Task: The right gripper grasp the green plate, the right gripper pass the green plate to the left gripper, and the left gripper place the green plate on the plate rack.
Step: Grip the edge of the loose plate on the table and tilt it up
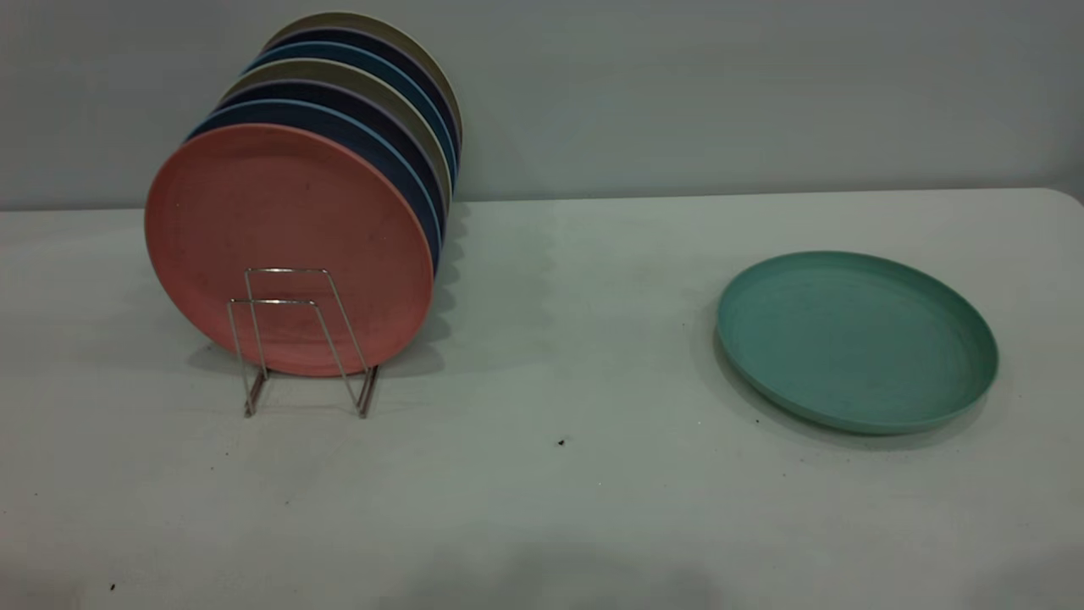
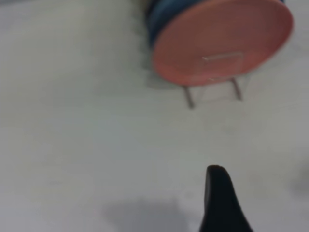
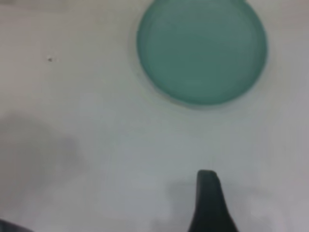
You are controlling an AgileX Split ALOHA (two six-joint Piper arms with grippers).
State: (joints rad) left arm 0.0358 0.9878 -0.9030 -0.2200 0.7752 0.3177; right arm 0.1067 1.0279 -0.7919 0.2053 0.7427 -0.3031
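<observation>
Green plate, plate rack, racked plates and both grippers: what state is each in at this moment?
green plate: lying flat on the table, right side up, untouched.
plate rack: upright on the table, front loops unfilled.
salmon-pink plate: standing on edge, frontmost in the rack.
dark blue plates: standing on edge behind the pink one.
left gripper: above bare table, holding nothing.
right gripper: above bare table, short of the green plate, holding nothing.

Plain pale grey wall [image 1: 720, 93] behind; white table [image 1: 542, 508] with dark specks, soft shadows along its near edge
</observation>
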